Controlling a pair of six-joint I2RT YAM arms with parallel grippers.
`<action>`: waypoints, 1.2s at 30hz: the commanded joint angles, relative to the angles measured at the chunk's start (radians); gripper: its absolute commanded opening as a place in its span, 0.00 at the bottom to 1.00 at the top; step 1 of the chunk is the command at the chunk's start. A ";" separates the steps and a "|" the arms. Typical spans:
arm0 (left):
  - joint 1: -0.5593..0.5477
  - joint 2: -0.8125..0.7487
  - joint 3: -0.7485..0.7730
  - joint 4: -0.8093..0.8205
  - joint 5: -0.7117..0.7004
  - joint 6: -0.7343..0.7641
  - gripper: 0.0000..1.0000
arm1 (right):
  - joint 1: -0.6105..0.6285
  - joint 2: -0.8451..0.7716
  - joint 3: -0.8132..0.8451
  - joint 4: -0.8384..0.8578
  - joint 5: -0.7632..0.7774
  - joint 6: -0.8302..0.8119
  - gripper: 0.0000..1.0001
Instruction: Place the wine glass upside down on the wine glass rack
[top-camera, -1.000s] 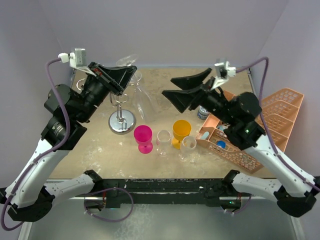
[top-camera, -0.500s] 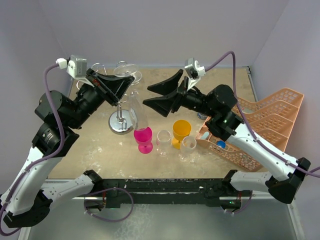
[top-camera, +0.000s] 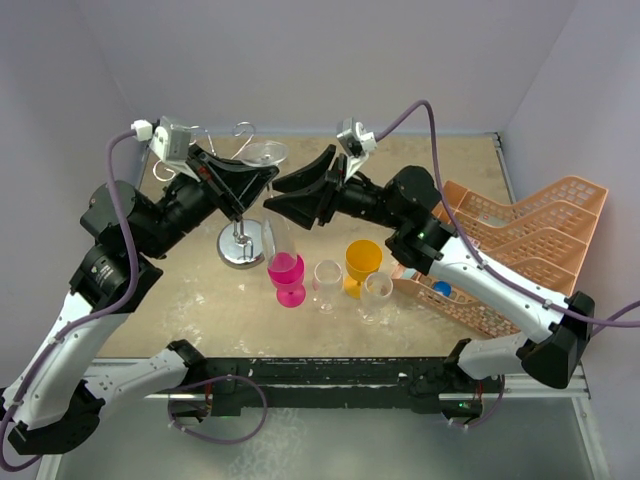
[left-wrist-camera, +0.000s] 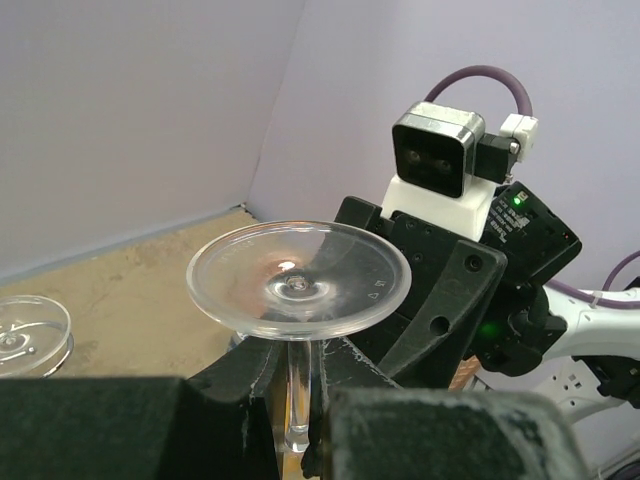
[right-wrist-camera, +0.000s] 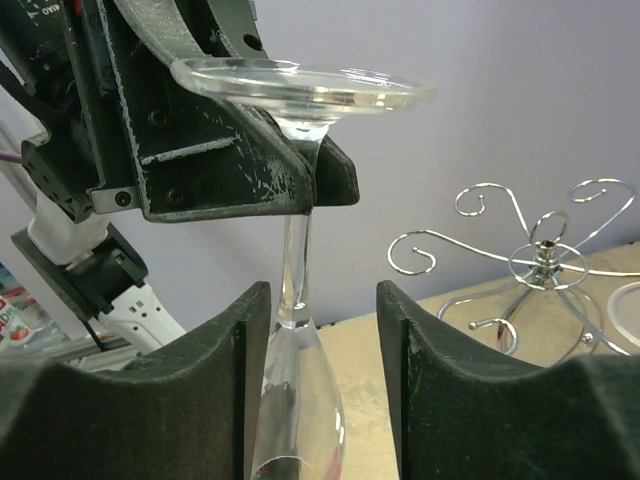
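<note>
A clear wine glass (top-camera: 266, 154) hangs upside down, foot on top, above the table. My left gripper (top-camera: 253, 188) is shut on its stem (left-wrist-camera: 296, 390), just under the foot (left-wrist-camera: 298, 278). My right gripper (top-camera: 288, 196) is open, with one finger on each side of the upper bowl (right-wrist-camera: 296, 400) and the stem (right-wrist-camera: 293, 265). The near finger (right-wrist-camera: 225, 385) is close to the glass; I cannot tell if it touches. The chrome rack (top-camera: 245, 243) stands just behind and left, and its scroll arms (right-wrist-camera: 545, 258) show in the right wrist view.
A pink glass (top-camera: 287, 272), an orange glass (top-camera: 363, 260) and two clear glasses (top-camera: 327, 281) stand upright mid-table. A peach crate (top-camera: 520, 245) sits at the right. The round foot of another glass (left-wrist-camera: 30, 332) shows by the rack.
My right arm has swung left and brought its open fingers around the held glass. My left arm has shifted the glass slightly back toward me and down.
</note>
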 joint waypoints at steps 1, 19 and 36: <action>0.003 -0.022 -0.003 0.074 0.062 0.002 0.00 | 0.010 -0.008 0.049 0.046 0.017 0.023 0.46; 0.003 -0.046 -0.037 0.101 0.127 -0.040 0.03 | 0.032 -0.026 -0.005 0.121 0.048 0.043 0.00; 0.003 -0.167 -0.022 -0.192 -0.233 -0.003 0.62 | 0.033 -0.158 -0.212 0.149 0.462 -0.108 0.00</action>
